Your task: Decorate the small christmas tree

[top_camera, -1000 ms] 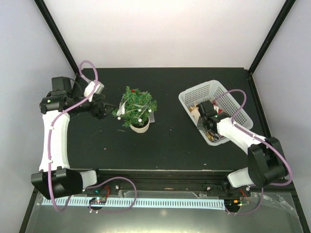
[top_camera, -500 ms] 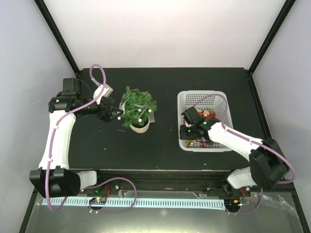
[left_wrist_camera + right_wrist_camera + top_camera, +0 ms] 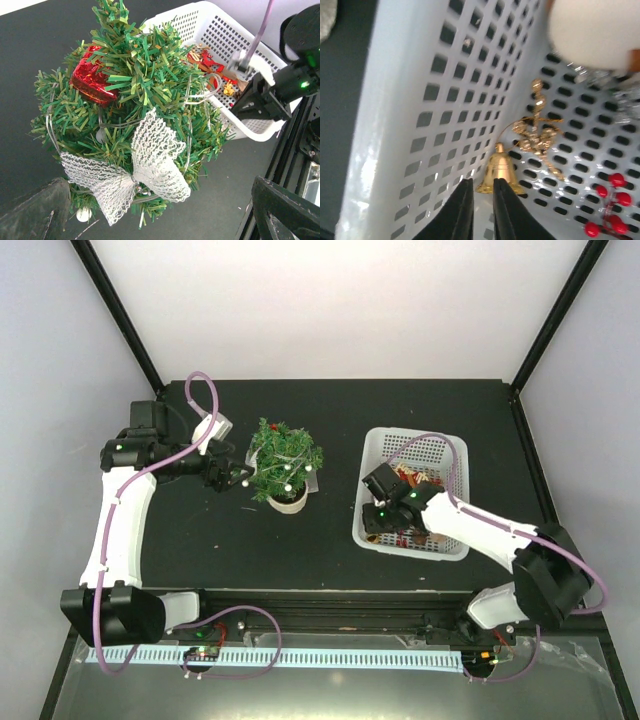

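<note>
I am looking into a robot lab cell, not into a home or a shop. The left arm (image 3: 120,520) and the right arm (image 3: 480,530) are standing bolted on a black rail (image 3: 340,612) at the near edge of a black table (image 3: 340,410). Plain white walls (image 3: 330,310) are closing the space, and black posts (image 3: 117,310) are running up the corners. Purple cables (image 3: 264,25) are hanging along the arms, and green lights (image 3: 303,84) are glowing on them.

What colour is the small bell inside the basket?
Shiny gold; the bell shows best in the right wrist view.
</note>
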Controlling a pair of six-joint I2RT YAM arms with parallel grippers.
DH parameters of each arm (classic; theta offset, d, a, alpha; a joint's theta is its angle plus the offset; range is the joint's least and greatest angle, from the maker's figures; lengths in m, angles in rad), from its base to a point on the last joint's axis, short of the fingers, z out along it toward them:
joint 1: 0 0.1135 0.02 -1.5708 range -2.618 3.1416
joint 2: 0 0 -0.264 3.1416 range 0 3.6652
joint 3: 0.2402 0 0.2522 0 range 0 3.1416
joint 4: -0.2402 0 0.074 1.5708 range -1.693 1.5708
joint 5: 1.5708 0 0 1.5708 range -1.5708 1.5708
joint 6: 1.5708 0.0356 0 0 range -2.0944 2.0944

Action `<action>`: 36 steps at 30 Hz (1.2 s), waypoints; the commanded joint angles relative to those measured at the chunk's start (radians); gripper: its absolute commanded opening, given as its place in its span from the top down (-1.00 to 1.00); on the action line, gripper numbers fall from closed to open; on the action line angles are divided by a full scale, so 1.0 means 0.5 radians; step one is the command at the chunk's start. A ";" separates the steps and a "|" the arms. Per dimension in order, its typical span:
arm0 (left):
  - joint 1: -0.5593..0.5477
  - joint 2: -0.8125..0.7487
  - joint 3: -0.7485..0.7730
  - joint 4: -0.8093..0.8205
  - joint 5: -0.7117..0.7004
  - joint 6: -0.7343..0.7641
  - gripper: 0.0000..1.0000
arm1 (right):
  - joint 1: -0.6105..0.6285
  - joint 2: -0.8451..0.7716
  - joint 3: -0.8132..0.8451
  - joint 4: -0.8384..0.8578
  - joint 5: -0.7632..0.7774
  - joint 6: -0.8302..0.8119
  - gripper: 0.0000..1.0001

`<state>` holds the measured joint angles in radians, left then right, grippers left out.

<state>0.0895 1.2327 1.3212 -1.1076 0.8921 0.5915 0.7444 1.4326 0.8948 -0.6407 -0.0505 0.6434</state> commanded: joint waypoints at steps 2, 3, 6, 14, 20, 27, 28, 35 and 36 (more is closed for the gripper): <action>-0.012 0.006 0.092 0.021 0.039 -0.037 -0.98 | -0.110 -0.142 0.149 -0.194 0.326 -0.069 0.55; -0.012 0.014 0.106 0.034 0.031 -0.052 -0.98 | -0.155 -0.131 0.167 -0.199 0.341 -0.071 0.47; -0.015 0.058 0.158 0.053 0.025 -0.083 -0.98 | -0.339 -0.077 0.219 -0.208 0.406 -0.087 0.32; -0.069 0.306 0.375 -0.054 0.038 -0.050 -0.98 | -0.916 0.217 0.424 -0.106 0.344 -0.062 0.34; -0.070 0.355 0.348 -0.044 0.072 0.010 -0.98 | -1.014 0.418 0.514 -0.003 0.453 -0.085 0.33; -0.070 0.331 0.255 -0.007 0.164 -0.009 -0.98 | -1.095 0.617 0.646 0.016 0.586 -0.092 0.17; -0.069 0.327 0.238 0.020 0.182 -0.039 -0.98 | -1.100 0.645 0.661 0.013 0.610 -0.098 0.13; -0.070 0.309 0.217 0.036 0.247 -0.071 -0.98 | -1.155 0.772 0.722 0.012 0.648 -0.106 0.10; -0.069 0.306 0.214 0.041 0.248 -0.076 -0.98 | -1.161 0.784 0.711 0.031 0.639 -0.106 0.10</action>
<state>0.0582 1.4105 1.4281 -1.1053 0.9737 0.5674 0.1829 1.8076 1.2415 -0.6495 0.2344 0.5991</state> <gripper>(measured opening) 0.990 0.451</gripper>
